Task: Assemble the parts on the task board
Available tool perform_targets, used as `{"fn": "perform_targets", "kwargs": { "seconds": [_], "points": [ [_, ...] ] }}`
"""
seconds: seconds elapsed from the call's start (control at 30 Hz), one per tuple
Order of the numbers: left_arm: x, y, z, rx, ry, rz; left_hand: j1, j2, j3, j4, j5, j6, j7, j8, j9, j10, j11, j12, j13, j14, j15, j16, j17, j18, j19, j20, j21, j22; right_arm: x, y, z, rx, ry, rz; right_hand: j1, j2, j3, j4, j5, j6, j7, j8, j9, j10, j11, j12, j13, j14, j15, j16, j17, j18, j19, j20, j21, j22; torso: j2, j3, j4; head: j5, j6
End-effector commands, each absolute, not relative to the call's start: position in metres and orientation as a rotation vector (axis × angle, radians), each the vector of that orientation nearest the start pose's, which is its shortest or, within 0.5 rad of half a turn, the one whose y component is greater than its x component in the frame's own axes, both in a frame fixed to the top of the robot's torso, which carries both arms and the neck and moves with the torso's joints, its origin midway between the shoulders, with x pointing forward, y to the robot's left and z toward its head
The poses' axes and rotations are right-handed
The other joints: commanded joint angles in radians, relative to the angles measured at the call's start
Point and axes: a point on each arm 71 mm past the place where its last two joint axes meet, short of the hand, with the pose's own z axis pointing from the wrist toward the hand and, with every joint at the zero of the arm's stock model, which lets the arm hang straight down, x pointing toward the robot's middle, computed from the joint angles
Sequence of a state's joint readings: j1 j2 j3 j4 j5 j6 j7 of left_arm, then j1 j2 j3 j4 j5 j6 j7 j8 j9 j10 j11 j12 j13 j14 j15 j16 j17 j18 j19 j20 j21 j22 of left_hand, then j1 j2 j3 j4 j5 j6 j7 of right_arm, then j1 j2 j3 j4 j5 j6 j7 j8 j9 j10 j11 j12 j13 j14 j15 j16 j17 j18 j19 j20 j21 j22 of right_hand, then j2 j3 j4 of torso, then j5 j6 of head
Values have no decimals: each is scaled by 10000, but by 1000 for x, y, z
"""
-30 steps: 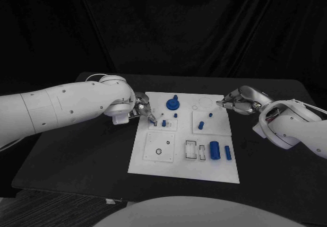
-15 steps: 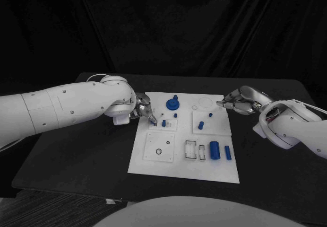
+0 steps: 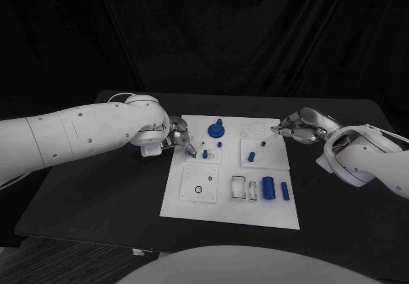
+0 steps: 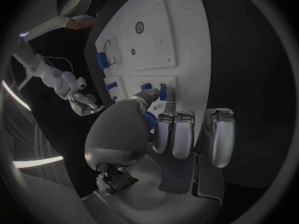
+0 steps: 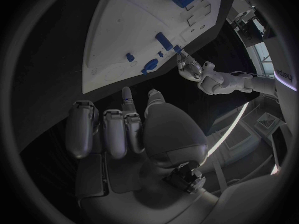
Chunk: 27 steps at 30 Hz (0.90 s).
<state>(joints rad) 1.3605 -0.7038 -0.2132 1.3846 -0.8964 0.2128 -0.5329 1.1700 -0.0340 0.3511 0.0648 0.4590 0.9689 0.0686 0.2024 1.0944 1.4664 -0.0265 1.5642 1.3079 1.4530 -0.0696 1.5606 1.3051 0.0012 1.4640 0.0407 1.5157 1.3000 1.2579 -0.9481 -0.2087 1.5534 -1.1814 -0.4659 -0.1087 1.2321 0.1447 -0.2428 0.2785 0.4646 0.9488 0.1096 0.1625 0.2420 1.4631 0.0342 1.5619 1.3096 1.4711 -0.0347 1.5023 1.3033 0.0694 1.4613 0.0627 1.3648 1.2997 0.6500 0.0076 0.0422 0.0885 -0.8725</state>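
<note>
Left hand [image 3: 177, 137]: at the board's left edge, near its far corner; fingertips [image 4: 163, 91] reach onto the board beside a small blue peg [image 3: 205, 154]; most fingers curled; whether it grips the peg, I cannot tell
Right hand [image 3: 294, 130]: over the black table [image 3: 102, 177] just off the board's far right edge, fingers curled in, nothing seen in them
Board [image 3: 213, 204]: white plate mid-table
Knob [image 3: 216, 128]: large blue part standing at the far side of the board
Small pegs: one [image 3: 220, 144] just near of the knob, one [image 3: 263, 143] nearer the right hand, one [image 3: 252, 157] tilted mid-board
Cylinders: thick one [image 3: 268, 187] and thin one [image 3: 285, 191] lying side by side at the near right
Ring [image 3: 198, 190]: small dark ring on the near-left square
</note>
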Motion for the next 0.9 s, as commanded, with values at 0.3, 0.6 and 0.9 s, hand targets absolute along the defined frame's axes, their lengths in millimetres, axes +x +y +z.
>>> {"fn": "perform_targets", "kwargs": {
  "seconds": [0.3,0.6,0.9],
  "points": [
    [498,191,-223,-1689,24734,-3873,-7,111,1253,-188,487,156,-221,344,404,1044,4,66,2629,1177,-78,102,2657,143,745,-60,-83,2502,468,-256,-213,1670,17324,6059,352,109,-1,-61,166,-50,43,-113,-110,1077,7,89,2612,712,-22,-65,1320,-134,243,66,-202,1960,9,-4,-1,14,-2],
    [497,190,-228,-1678,24848,-3872,-40,99,1263,-191,427,154,-220,343,404,1044,7,66,2629,1177,-78,102,2657,144,743,-59,-85,2502,468,-256,-213,1670,17342,6055,352,109,-1,-61,166,-50,43,-113,-110,1077,7,89,2612,712,-22,-65,1320,-134,243,66,-202,1960,2,0,1,5,-2],
    [496,189,-231,-1762,24845,-3874,-150,104,1295,-184,156,144,-224,335,400,1044,5,66,2629,1177,-77,102,2657,149,731,-57,-107,2495,468,-257,-213,1677,17345,6047,352,109,-1,-61,166,-50,43,-113,-110,1077,7,89,2612,712,-22,-65,1320,-134,243,66,-202,1960,3,0,-2,9,-2]
  ]
}}
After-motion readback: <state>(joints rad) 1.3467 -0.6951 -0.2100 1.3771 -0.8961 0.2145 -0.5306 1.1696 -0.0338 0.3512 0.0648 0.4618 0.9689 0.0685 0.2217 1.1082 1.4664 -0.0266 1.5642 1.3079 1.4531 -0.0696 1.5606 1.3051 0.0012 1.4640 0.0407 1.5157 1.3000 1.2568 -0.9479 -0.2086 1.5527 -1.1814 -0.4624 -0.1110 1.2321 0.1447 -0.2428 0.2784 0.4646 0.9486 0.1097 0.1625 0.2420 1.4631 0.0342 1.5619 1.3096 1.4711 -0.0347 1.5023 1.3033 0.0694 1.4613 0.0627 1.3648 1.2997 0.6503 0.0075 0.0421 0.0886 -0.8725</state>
